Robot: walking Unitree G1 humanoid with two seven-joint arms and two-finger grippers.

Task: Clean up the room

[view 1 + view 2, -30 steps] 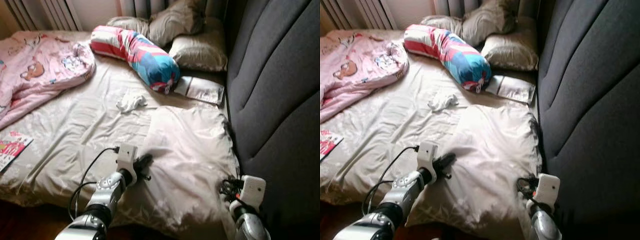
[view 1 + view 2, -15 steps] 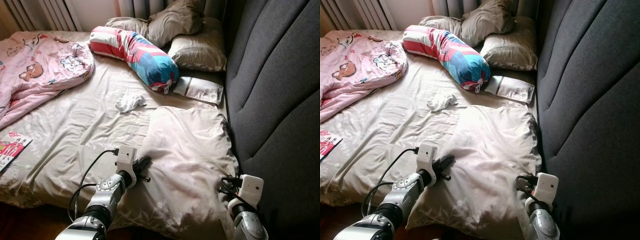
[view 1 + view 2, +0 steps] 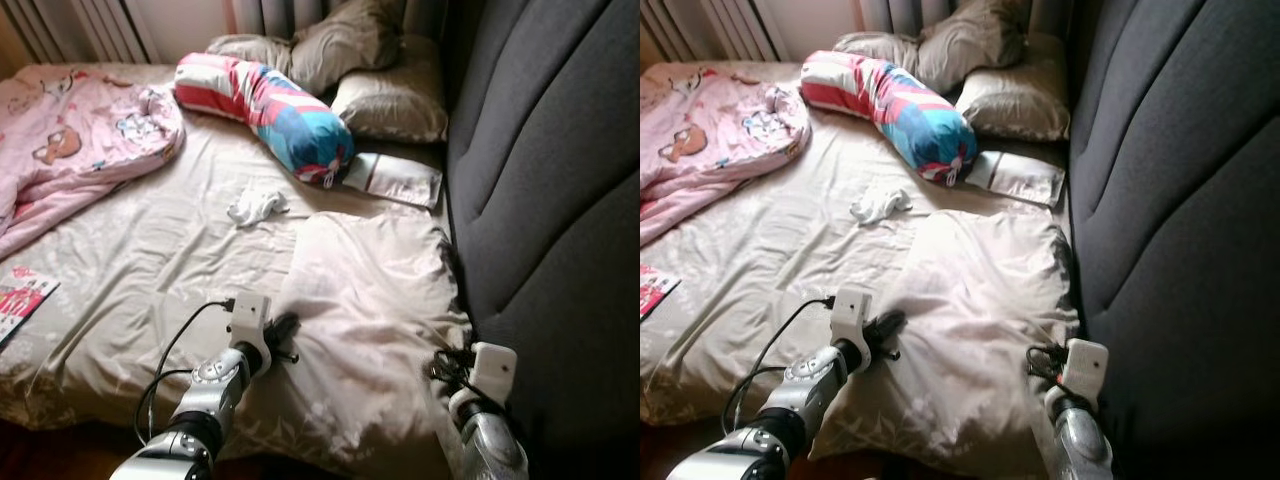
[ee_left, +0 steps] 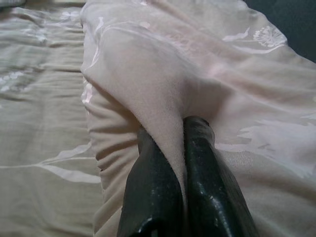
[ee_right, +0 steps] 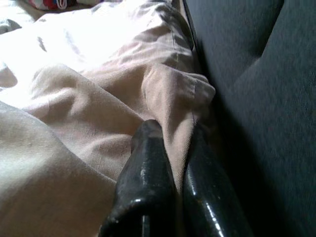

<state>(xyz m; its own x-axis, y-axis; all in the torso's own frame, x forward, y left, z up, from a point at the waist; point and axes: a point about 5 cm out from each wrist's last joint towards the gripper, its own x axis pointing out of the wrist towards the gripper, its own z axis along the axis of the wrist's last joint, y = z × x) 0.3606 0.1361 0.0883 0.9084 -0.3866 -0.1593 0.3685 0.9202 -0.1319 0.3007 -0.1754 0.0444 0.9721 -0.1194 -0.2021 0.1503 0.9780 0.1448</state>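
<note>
**A:** Going left to right across the bed (image 3: 130, 260): pink cartoon blanket (image 3: 70, 150) bunched at the far left, a magazine (image 3: 20, 300) near the edge, a small white sock (image 3: 257, 207) mid-mattress, the striped bolster (image 3: 275, 105), a flat packet (image 3: 395, 178), then the beige pillow (image 3: 370, 300) lying up against the dark headboard (image 3: 540, 200).

**B:** And the pillow's the one in hand?

**A:** Yep. Left pincer (image 4: 173, 133) is clamped on a fold of the cover at its near left edge, and right pincer (image 5: 170, 136) is pinched on the cover at the corner touching the headboard.

**B:** How's it going to behave?

**A:** My guess: light, floppy, and the satiny cover looks slick. Holding only thin fabric, the filling will probably sag in between and the cloth could slide out. I'd take a deeper bite at the two corners, catching some stuffing, and lift both sides evenly.
</note>
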